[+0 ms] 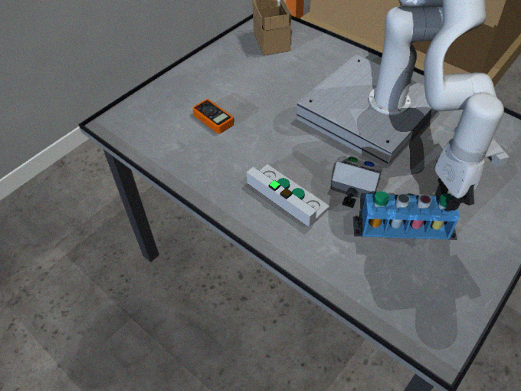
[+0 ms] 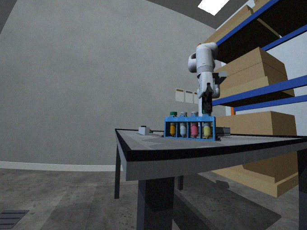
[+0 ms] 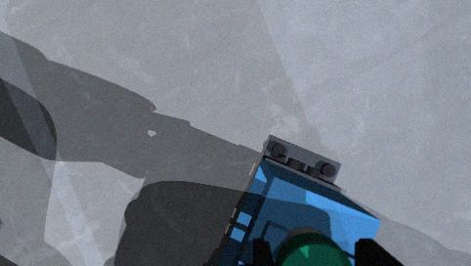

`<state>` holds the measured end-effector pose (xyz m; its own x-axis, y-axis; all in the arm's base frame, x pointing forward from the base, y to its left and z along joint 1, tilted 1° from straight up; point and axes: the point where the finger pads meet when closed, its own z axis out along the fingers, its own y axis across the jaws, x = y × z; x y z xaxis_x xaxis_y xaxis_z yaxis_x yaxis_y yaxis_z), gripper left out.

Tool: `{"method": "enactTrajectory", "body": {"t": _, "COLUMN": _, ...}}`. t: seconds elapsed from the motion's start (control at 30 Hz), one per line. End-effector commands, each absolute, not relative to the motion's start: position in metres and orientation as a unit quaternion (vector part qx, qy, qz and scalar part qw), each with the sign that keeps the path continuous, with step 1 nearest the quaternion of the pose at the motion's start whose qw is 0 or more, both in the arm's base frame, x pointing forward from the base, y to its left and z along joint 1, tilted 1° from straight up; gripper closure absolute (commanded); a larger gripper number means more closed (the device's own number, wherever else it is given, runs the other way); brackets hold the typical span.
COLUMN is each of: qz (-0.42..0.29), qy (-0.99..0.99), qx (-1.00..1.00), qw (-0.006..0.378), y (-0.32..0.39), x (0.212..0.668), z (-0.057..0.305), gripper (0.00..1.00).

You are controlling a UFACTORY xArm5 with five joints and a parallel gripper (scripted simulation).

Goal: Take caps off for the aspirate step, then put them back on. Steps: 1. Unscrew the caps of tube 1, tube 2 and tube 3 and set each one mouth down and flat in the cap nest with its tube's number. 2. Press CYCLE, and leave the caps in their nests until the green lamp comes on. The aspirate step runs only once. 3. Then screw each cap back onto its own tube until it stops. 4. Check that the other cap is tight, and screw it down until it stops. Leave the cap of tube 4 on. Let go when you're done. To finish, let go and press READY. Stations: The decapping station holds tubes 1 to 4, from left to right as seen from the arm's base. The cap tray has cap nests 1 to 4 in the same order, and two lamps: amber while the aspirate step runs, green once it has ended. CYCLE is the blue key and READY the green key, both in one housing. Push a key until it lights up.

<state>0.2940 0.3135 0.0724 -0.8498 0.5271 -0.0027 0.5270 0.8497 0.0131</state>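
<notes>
The rack (image 1: 408,231) under the gripper (image 1: 451,199) holds four tubes; the near-end one wears a cap (image 1: 444,199), the far-end one another (image 1: 381,198), the middle two bare. Beyond, the tray (image 1: 277,199) holds two caps (image 1: 283,182) and a lit green lamp (image 1: 273,185). The fingers straddle the cap loosely, partly open, not gripping; only the wrist view shows this.

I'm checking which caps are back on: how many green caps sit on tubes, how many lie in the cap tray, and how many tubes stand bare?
Green caps on tubes: 2
Green caps in the cap tray: 2
Bare tubes: 2
Total caps: 4
</notes>
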Motion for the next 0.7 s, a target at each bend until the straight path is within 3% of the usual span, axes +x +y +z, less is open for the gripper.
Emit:
{"method": "enactTrajectory", "body": {"t": 0.0, "qz": 0.01, "qy": 0.962, "qx": 0.274, "qw": 0.0, "y": 0.3145, "x": 0.295, "z": 0.0733, "gripper": 0.54}}
{"method": "enactTrajectory", "body": {"t": 0.03, "qz": 0.01, "qy": 0.962, "qx": 0.274, "qw": 0.0, "y": 0.3145, "x": 0.295, "z": 0.0733, "gripper": 0.54}}
{"method": "enactTrajectory", "body": {"t": 0.07, "qz": 0.01, "qy": 0.962, "qx": 0.274, "qw": 0.0, "y": 0.3145, "x": 0.295, "z": 0.0733, "gripper": 1.0}}
{"method": "enactTrajectory", "body": {"t": 0.67, "qz": 0.01, "qy": 0.941, "qx": 0.338, "qw": -0.001, "y": 0.3145, "x": 0.295, "z": 0.0731, "gripper": 1.0}}
